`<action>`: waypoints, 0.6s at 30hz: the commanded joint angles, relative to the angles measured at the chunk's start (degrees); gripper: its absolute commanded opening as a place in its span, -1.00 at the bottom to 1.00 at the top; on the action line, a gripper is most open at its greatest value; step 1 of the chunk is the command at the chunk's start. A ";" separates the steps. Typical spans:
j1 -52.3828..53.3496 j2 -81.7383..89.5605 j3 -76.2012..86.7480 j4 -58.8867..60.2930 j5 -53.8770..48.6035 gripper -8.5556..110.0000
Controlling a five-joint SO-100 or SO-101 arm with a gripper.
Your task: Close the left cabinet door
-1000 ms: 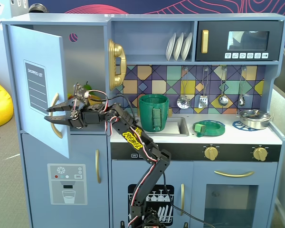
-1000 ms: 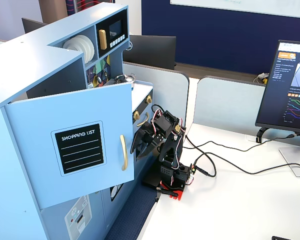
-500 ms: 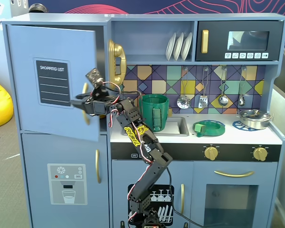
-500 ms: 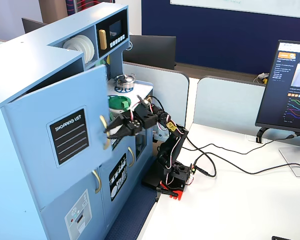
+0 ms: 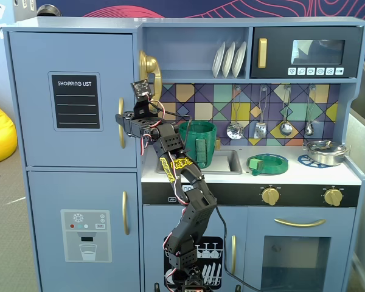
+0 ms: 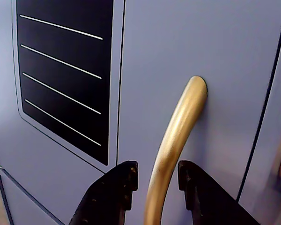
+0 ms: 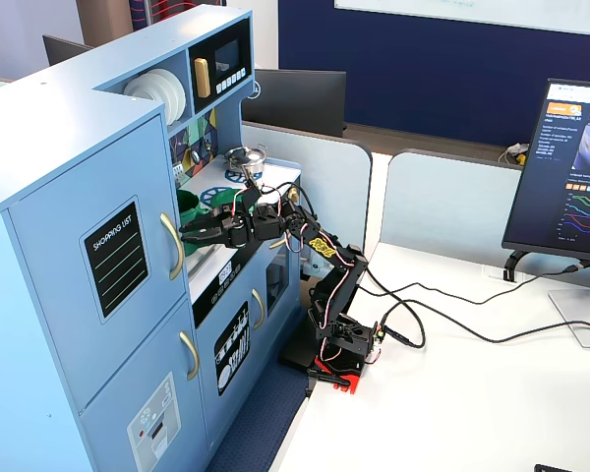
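We see the left cabinet door (image 5: 73, 100) at the upper left of the toy kitchen in a fixed view, lying flush with the cabinet front, its black shopping list panel (image 5: 76, 101) facing out. The gold handle (image 5: 121, 131) runs down the door's right edge.

The tool (image 5: 119, 117) sits right at that handle, reached across from the arm (image 5: 185, 201) whose base stands in front of the kitchen's lower doors. In the wrist view the handle (image 6: 174, 145) passes between the two black fingers (image 6: 113, 194), which are parted, one on either side of it. We cannot tell whether either finger touches the gold bar; there looks to be a thin gap on both sides, so the tool is released around the handle and not clenched on it.

In the other fixed view the tool (image 7: 192, 233) points at the door (image 7: 98, 256) from the right, level with the handle (image 7: 173, 246). Below sits a second blue door (image 5: 82, 231) with a dispenser graphic.
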State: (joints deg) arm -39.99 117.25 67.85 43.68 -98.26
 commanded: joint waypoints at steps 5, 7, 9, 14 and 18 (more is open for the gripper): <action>1.93 2.81 2.64 -1.23 1.05 -0.86; 2.99 5.89 5.89 0.62 1.32 -0.86; 4.75 9.93 10.46 2.29 2.02 -0.86; 13.36 21.80 27.33 5.45 4.31 -0.86; 21.45 30.23 41.13 8.53 7.03 -0.86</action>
State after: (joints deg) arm -24.79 139.48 99.84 50.45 -93.34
